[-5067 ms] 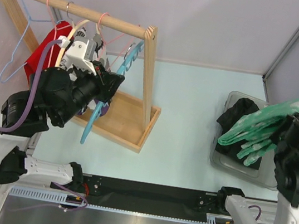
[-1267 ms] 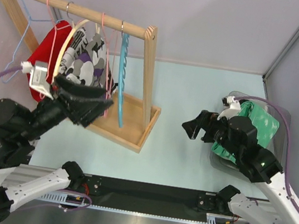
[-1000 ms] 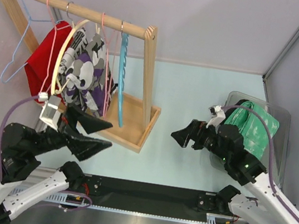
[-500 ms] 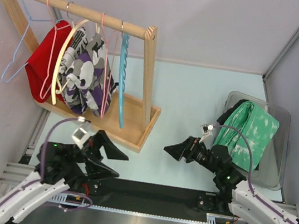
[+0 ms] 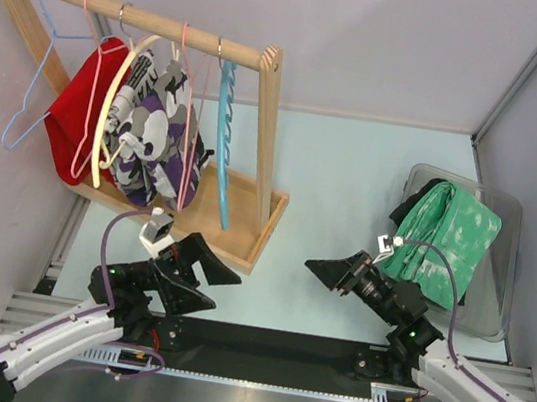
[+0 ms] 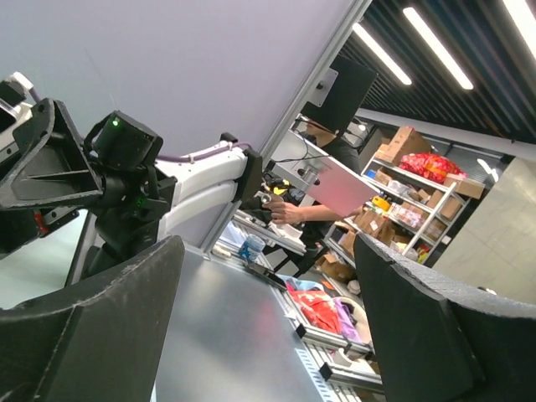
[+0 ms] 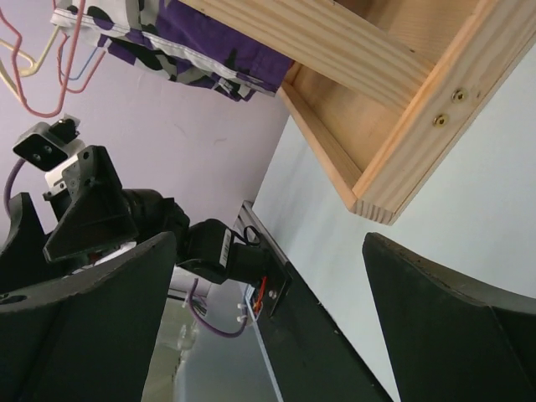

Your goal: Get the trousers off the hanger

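Note:
The green patterned trousers (image 5: 448,236) lie draped over dark cloth in the grey bin (image 5: 493,307) at the right, free of any hanger. The bare blue hanger (image 5: 225,134) hangs from the wooden rail (image 5: 154,20) at its right end. My left gripper (image 5: 212,288) is near the table's front edge, open and empty, pointing right. My right gripper (image 5: 324,273) is open and empty too, pointing left toward the rack. The left wrist view shows nothing between the open fingers (image 6: 92,335). The right wrist view shows open fingers (image 7: 79,322), the rack base (image 7: 381,79), the patterned garment, hangers and my left gripper.
On the rail hang a red garment (image 5: 73,121), a black, white and purple patterned garment (image 5: 152,133) and several thin wire hangers. The rack's wooden tray base (image 5: 235,221) stands just beyond my left gripper. A black rail (image 5: 267,347) runs along the near edge.
Both arms have drawn back and sunk toward their bases. The left gripper's jaws have opened wide. The trousers, held in my right gripper before, now lie in the bin; the blue hanger's lower end has shifted slightly right.

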`<state>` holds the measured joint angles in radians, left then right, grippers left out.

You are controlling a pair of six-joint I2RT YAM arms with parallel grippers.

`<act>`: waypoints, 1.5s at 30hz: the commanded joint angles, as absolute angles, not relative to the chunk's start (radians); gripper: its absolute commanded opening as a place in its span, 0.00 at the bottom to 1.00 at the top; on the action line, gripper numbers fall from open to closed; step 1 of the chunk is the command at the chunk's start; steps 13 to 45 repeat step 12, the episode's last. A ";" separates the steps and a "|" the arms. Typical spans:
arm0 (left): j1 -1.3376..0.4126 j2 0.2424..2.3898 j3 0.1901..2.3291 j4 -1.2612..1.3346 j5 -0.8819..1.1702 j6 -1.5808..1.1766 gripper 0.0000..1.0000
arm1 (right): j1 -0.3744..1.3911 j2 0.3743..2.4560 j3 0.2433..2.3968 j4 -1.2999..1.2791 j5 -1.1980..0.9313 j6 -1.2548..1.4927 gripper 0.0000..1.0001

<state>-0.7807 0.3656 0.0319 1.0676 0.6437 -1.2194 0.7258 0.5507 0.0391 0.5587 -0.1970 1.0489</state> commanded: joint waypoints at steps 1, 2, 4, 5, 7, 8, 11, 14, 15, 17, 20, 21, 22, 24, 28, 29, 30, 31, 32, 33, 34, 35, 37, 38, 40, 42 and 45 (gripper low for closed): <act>-0.793 0.344 -0.215 1.099 0.612 -1.135 0.88 | 0.738 0.491 -0.103 0.460 -0.138 1.045 1.00; -0.793 0.339 -0.215 1.056 0.614 -1.125 0.89 | 0.739 0.485 -0.103 0.451 -0.123 1.046 1.00; -0.793 0.337 -0.215 1.031 0.621 -1.108 0.88 | 0.745 0.472 -0.101 0.443 -0.107 1.042 1.00; -0.795 0.341 -0.215 1.028 0.624 -1.104 0.89 | 0.747 0.471 -0.103 0.448 -0.092 1.040 1.00; -0.796 0.345 -0.213 1.028 0.630 -1.104 0.89 | 0.750 0.472 -0.103 0.466 -0.083 1.038 1.00; -0.796 0.345 -0.215 1.025 0.634 -1.103 0.89 | 0.752 0.477 -0.104 0.469 -0.071 1.039 1.00; -0.798 0.342 -0.215 1.035 0.646 -1.120 0.89 | 0.749 0.489 -0.107 0.500 -0.090 1.045 1.00; -0.798 0.342 -0.216 1.058 0.650 -1.138 0.89 | 0.749 0.491 -0.113 0.564 -0.116 1.043 1.00; -0.798 0.342 -0.216 1.058 0.650 -1.138 0.89 | 0.749 0.491 -0.113 0.564 -0.116 1.043 1.00; -0.798 0.342 -0.216 1.058 0.650 -1.138 0.89 | 0.749 0.491 -0.113 0.564 -0.116 1.043 1.00; -0.798 0.342 -0.216 1.058 0.650 -1.138 0.89 | 0.749 0.491 -0.113 0.564 -0.116 1.043 1.00; -0.798 0.342 -0.216 1.058 0.650 -1.138 0.89 | 0.749 0.491 -0.113 0.564 -0.116 1.043 1.00; -0.798 0.342 -0.216 1.058 0.650 -1.138 0.89 | 0.749 0.491 -0.113 0.564 -0.116 1.043 1.00; -0.798 0.342 -0.216 1.058 0.650 -1.138 0.89 | 0.749 0.491 -0.113 0.564 -0.116 1.043 1.00; -0.798 0.342 -0.216 1.058 0.650 -1.138 0.89 | 0.749 0.491 -0.113 0.564 -0.116 1.043 1.00; -0.798 0.342 -0.216 1.058 0.650 -1.138 0.89 | 0.749 0.491 -0.113 0.564 -0.116 1.043 1.00; -0.798 0.342 -0.216 1.058 0.650 -1.138 0.89 | 0.749 0.491 -0.113 0.564 -0.116 1.043 1.00; -0.798 0.342 -0.216 1.058 0.650 -1.138 0.89 | 0.749 0.491 -0.113 0.564 -0.116 1.043 1.00; -0.798 0.342 -0.216 1.058 0.650 -1.138 0.89 | 0.749 0.491 -0.113 0.564 -0.116 1.043 1.00; -0.798 0.342 -0.216 1.058 0.650 -1.138 0.89 | 0.749 0.491 -0.113 0.564 -0.116 1.043 1.00; -0.798 0.342 -0.216 1.058 0.650 -1.138 0.89 | 0.749 0.491 -0.113 0.564 -0.116 1.043 1.00; -0.798 0.342 -0.216 1.058 0.650 -1.138 0.89 | 0.749 0.491 -0.113 0.564 -0.116 1.043 1.00; -0.798 0.342 -0.216 1.058 0.650 -1.138 0.89 | 0.749 0.491 -0.113 0.564 -0.116 1.043 1.00; -0.798 0.342 -0.216 1.058 0.650 -1.138 0.89 | 0.749 0.491 -0.113 0.564 -0.116 1.043 1.00; -0.798 0.342 -0.216 1.058 0.650 -1.138 0.89 | 0.749 0.491 -0.113 0.564 -0.116 1.043 1.00; -0.798 0.342 -0.216 1.058 0.650 -1.138 0.89 | 0.749 0.491 -0.113 0.564 -0.116 1.043 1.00; -0.798 0.342 -0.216 1.058 0.650 -1.138 0.89 | 0.749 0.491 -0.113 0.564 -0.116 1.043 1.00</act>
